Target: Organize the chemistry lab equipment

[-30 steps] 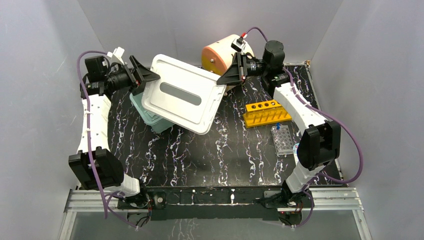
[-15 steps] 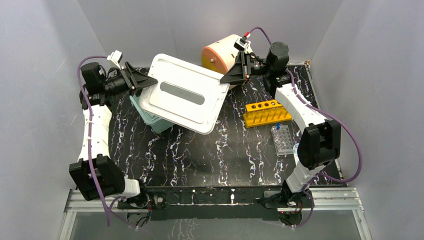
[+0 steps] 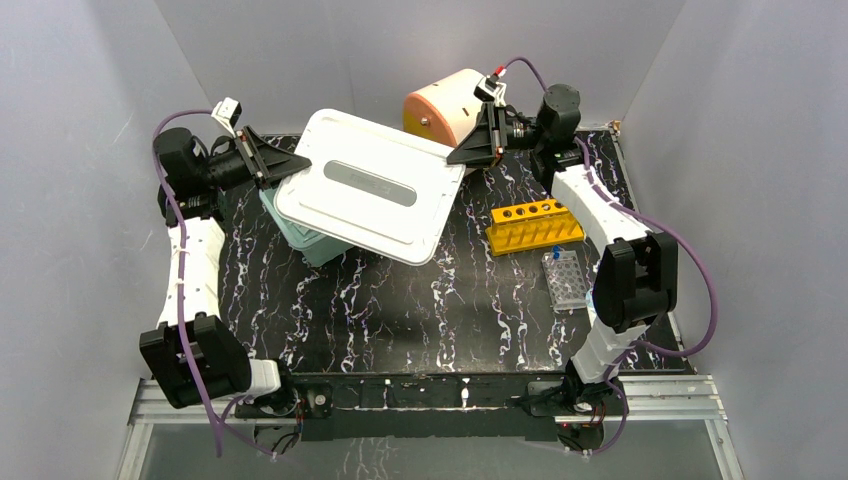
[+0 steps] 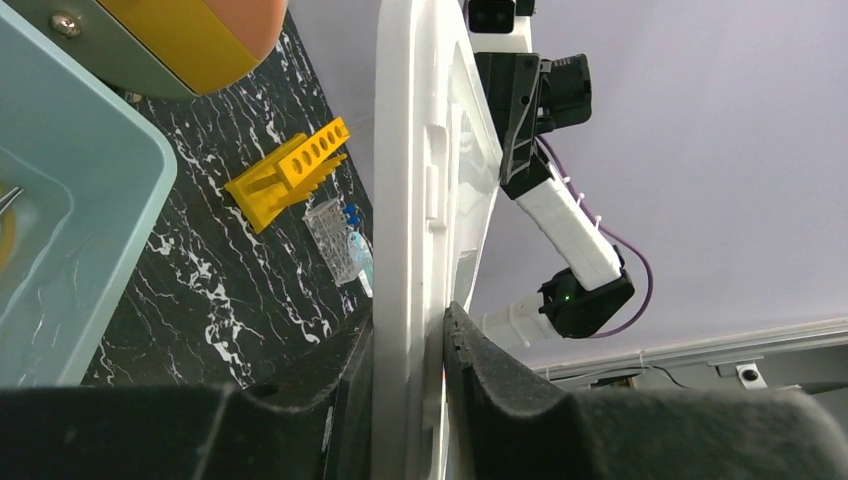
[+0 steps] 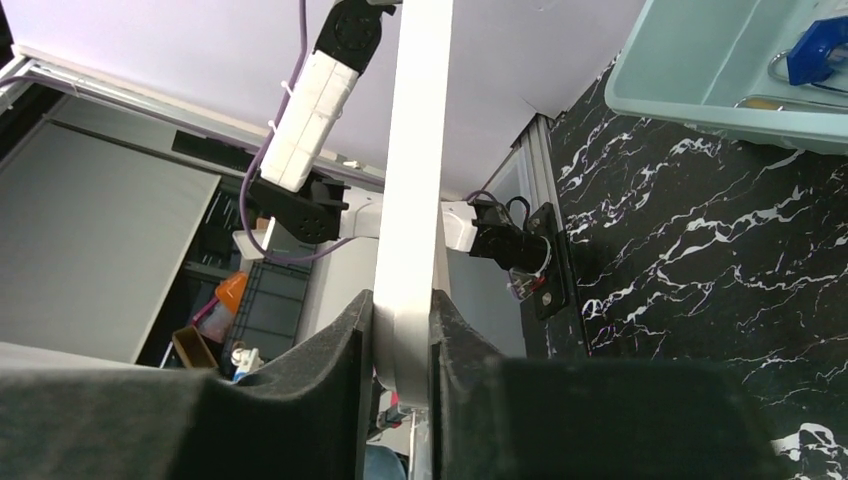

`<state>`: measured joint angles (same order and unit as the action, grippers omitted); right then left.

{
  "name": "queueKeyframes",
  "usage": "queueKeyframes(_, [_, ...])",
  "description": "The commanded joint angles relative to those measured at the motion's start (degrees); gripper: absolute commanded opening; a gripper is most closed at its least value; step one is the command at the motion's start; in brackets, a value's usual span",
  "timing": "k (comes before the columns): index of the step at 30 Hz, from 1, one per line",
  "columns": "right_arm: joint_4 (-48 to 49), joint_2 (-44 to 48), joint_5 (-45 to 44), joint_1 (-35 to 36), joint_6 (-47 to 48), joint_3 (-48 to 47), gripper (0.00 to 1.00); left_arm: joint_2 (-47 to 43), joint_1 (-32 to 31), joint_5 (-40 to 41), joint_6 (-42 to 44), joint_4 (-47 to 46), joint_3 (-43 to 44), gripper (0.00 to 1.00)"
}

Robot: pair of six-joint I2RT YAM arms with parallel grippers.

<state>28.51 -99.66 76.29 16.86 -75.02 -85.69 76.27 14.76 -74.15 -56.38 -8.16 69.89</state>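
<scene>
A white rectangular lid [image 3: 365, 190] hangs tilted over the pale teal bin [image 3: 300, 235], carried by both arms. My left gripper [image 3: 292, 161] is shut on the lid's left edge [image 4: 410, 200], a finger pressed against each face. On the opposite corner my right gripper [image 3: 457, 154] is shut on the lid's rim [image 5: 415, 150]. The yellow holed rack [image 3: 533, 226] and the clear well plate [image 3: 564, 278] stand on the table at the right. Blue-capped tubes [image 4: 350, 214] lie by the plate. Inside the bin [image 5: 720, 60] a blue item [image 5: 820, 45] and metal forceps [image 5: 790, 100] show.
A peach-coloured cylinder [image 3: 447, 106] lies at the back, just behind the right gripper. Grey walls close in the black marbled table [image 3: 400, 300] on three sides. The lid hides most of the bin from above.
My left gripper has closed from wide open onto the lid's left edge. The lid has shifted a little to the right and sits flatter. The right gripper kept its grip.
</scene>
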Motion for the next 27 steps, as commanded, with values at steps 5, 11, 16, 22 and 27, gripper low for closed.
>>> queueKeyframes(5, [2.3,0.5,-4.8,-1.1,0.5,1.5,0.66,-1.9,-0.3,1.3,-5.8,-4.4,0.5,0.0])
queueKeyframes(11, [-11.2,2.1,-13.9,-4.3,10.2,-0.9,0.9,-0.6,1.4,7.2,-4.7,1.8,3.8,0.0])
queueKeyframes(16, [-22.5,3.5,-19.4,-6.2,19.1,-2.5,0.99,1.0,4.5,15.7,-2.0,10.9,5.5,0.0])
queueKeyframes(22, [-25.4,5.2,-21.3,-6.2,21.9,-1.2,0.98,1.7,6.7,24.1,-4.5,11.8,4.8,0.0])
queueKeyframes(27, [-28.0,5.8,-22.7,-6.2,24.0,-1.3,0.98,2.7,7.3,26.2,-10.5,8.4,3.8,0.0])
